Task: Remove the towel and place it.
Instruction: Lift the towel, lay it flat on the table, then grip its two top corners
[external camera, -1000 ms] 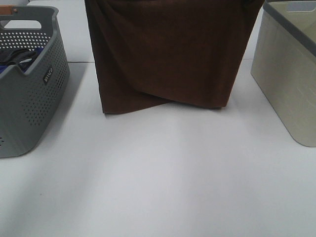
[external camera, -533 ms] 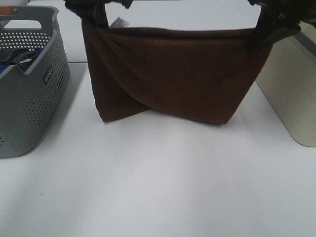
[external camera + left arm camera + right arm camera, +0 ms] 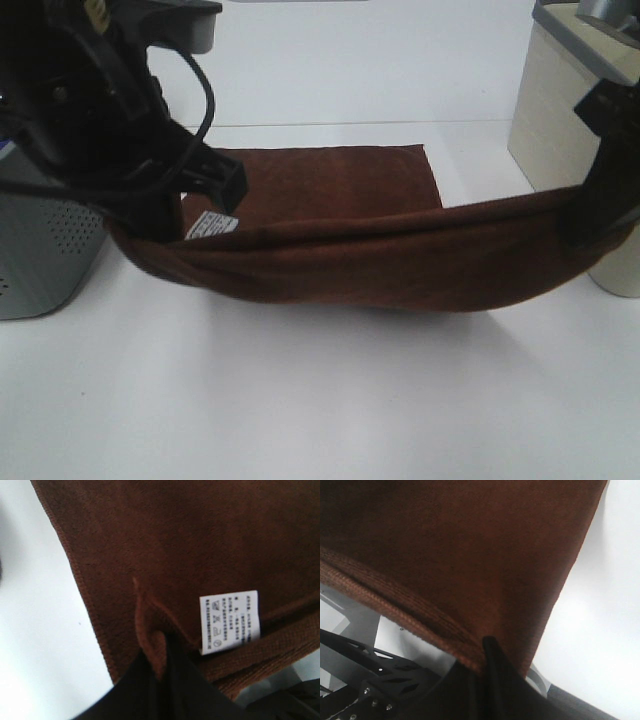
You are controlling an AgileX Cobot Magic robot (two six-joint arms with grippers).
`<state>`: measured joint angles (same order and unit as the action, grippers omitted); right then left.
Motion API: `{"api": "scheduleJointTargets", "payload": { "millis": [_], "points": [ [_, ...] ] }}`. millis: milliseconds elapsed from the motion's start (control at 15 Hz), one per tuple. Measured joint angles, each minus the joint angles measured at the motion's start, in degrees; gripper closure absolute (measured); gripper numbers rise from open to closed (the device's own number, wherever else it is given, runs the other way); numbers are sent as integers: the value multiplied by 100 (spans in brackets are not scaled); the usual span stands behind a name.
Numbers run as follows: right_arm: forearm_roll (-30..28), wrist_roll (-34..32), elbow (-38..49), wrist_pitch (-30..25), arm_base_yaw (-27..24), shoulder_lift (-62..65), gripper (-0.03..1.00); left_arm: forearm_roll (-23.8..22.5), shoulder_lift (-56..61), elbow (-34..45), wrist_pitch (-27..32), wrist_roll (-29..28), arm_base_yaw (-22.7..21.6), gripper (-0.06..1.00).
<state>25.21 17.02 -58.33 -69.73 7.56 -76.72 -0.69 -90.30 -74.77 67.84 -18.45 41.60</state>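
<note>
The dark brown towel [image 3: 360,240] hangs in a low sag between my two grippers, its far part lying flat on the white table [image 3: 320,400]. My left gripper [image 3: 165,225] is shut on the towel's left corner, beside its small white tag [image 3: 210,225]. My right gripper [image 3: 590,220] is shut on the right corner. In the left wrist view the towel [image 3: 175,545] and tag [image 3: 230,620] fill the picture, with the hem pinched at my left gripper [image 3: 160,665]. In the right wrist view the towel [image 3: 450,555] is pinched at my right gripper [image 3: 485,655].
A grey perforated basket [image 3: 40,250] stands at the left, mostly hidden behind my left arm. A cream bin [image 3: 560,130] with a grey rim stands at the right, close behind my right gripper.
Both grippers have come down and toward the camera with the towel. The towel went from hanging upright to lying partly flat on the table with a sagging front edge.
</note>
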Motion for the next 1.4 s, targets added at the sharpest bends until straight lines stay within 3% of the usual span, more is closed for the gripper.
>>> {"api": "scheduleJointTargets", "payload": {
  "millis": [267, 467, 600, 667, 733, 800, 867, 1133, 1400],
  "points": [
    [34, -155, 1071, -23, 0, 974, 97, 367, 481, 882, -63, -539, 602, 94],
    [92, -235, 1558, -23, 0, 1450, 95, 854, 493, 1507, -178, -682, 791, 93],
    [-63, -292, 1633, -17, 0, 1536, 82, 796, 493, 1742, 109, -699, 796, 75],
    [-46, -298, 1633, -6, 0, 1536, 59, 773, 493, 1753, 143, -705, 796, 50],
    [-11, -298, 1633, -6, 0, 1536, 45, 773, 493, 1753, 143, -705, 796, 34],
    [0, -304, 1633, -6, 0, 1536, 37, 773, 493, 1753, 143, -705, 796, 23],
    [0, -304, 1633, -6, 0, 1536, 34, 779, 493, 1753, 143, -705, 796, 18],
    [0, -304, 1633, 6, 0, 1536, 31, 699, 493, 1753, 29, -705, 796, 17],
    [6, -304, 1616, 859, 0, 1484, 36, -286, 493, 1753, -590, -963, 796, 25]
  ]
}}
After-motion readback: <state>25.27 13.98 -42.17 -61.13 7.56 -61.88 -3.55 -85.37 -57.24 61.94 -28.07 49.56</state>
